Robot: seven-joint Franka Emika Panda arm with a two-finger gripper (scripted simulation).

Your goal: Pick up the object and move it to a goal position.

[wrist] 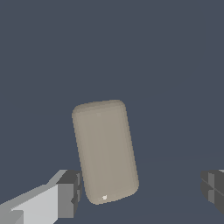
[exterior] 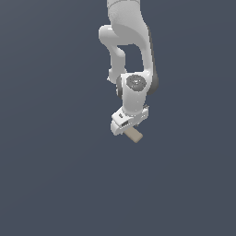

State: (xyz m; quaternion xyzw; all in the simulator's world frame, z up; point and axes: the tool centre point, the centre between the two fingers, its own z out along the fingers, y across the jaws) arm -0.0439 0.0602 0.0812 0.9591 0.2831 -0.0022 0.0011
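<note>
While the arm hung bent over the plain grey floor, the gripper stood wide open above the object, a small tan block that poked out from under the white hand toward the exterior view's right. From the wrist view the block lay flat on the ground, long and narrow with rounded corners, turned a little askew between the fingers. One dark pad sat just beside its near end, perhaps touching, though I could not tell; the other pad stood well apart on the far side. So the jaws had hold of nothing, and the block sat off centre in the gap, close to one finger.

It looked to me like a stiff, light thing, plain-faced and smooth, unlikely to crush or bend. Those rounded edges and bare faces might let it slip or twist if pinched near an end. I judged the best hold to be across its two long flat sides, at about mid-length, with the hand shifted to centre the block first
</note>
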